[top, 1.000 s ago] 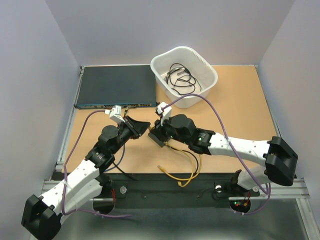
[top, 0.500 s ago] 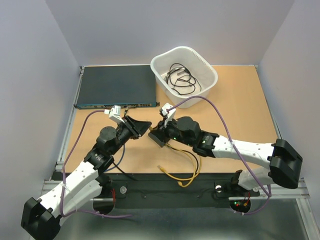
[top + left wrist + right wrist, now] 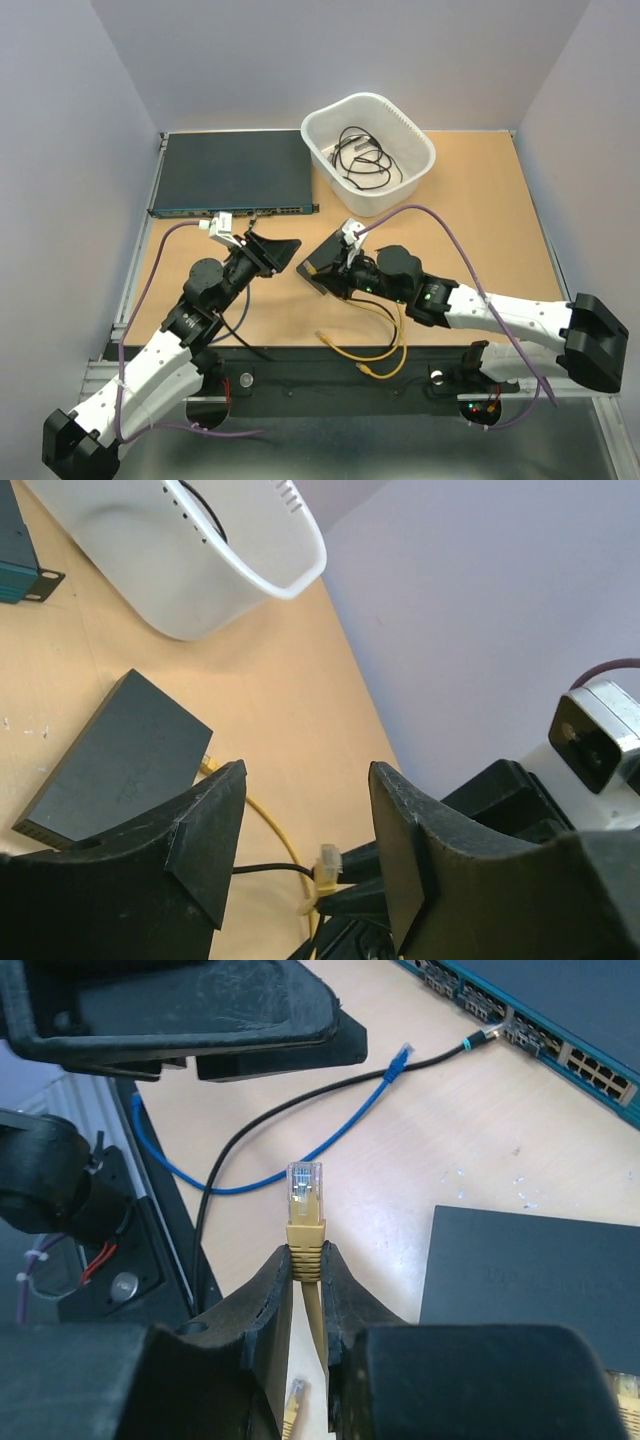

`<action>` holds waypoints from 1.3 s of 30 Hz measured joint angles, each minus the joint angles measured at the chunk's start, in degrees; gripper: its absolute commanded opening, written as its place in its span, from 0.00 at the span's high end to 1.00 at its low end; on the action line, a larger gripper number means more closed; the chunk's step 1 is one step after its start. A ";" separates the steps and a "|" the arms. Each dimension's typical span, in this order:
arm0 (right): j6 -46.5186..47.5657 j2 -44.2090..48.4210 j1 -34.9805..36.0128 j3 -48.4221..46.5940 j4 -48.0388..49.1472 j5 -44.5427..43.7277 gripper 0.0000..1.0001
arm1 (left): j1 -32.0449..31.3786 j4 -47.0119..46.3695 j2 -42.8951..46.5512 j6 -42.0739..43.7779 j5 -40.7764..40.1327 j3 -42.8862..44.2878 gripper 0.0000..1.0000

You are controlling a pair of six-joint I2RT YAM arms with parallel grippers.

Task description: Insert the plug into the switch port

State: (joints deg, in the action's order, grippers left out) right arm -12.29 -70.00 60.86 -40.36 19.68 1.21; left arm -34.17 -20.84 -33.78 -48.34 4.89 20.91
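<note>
Clear-tipped plug [image 3: 304, 1185] on a yellow cable stands upright, pinched just below its head in the R claw [image 3: 307, 1258] and clear of the box. Small matte-black box [image 3: 540, 1270] lies flat on the worktop [image 3: 450, 1150], ports [image 3: 45, 832] in a row along one narrow edge, details too dim to read.

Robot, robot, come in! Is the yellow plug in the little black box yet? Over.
Left gripper open, empty. Right gripper shut on yellow cable behind plug. Plug not in small black box yet. Left gripper close beside plug.
</note>
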 measured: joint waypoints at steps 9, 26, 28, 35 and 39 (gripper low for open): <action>-0.20 10.82 0.04 1.88 -8.92 -14.95 0.99 | 0.04 1.90 -0.22 2.60 -3.72 0.00 0.39; -8.66 1.42 0.00 1.84 -33.24 -41.09 1.00 | 2.47 -4.20 -20.13 5.73 -5.77 3.37 0.43; -9.01 0.07 0.00 1.84 -33.81 -41.00 0.99 | 2.80 -5.49 -22.16 5.70 -5.29 3.56 0.44; -10.64 -3.04 -0.02 1.70 -33.83 -37.13 1.00 | 4.42 -12.02 -32.22 4.92 -1.62 3.67 0.46; -11.39 -6.27 -0.02 1.68 -32.06 -32.98 1.00 | 5.07 -14.86 -37.16 4.50 0.26 3.67 0.46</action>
State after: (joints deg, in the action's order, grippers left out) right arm -23.68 -76.27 60.84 -38.68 -12.38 -31.77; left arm -29.10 -35.70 -70.94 -43.83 5.15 24.58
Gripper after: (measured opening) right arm 0.190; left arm 0.545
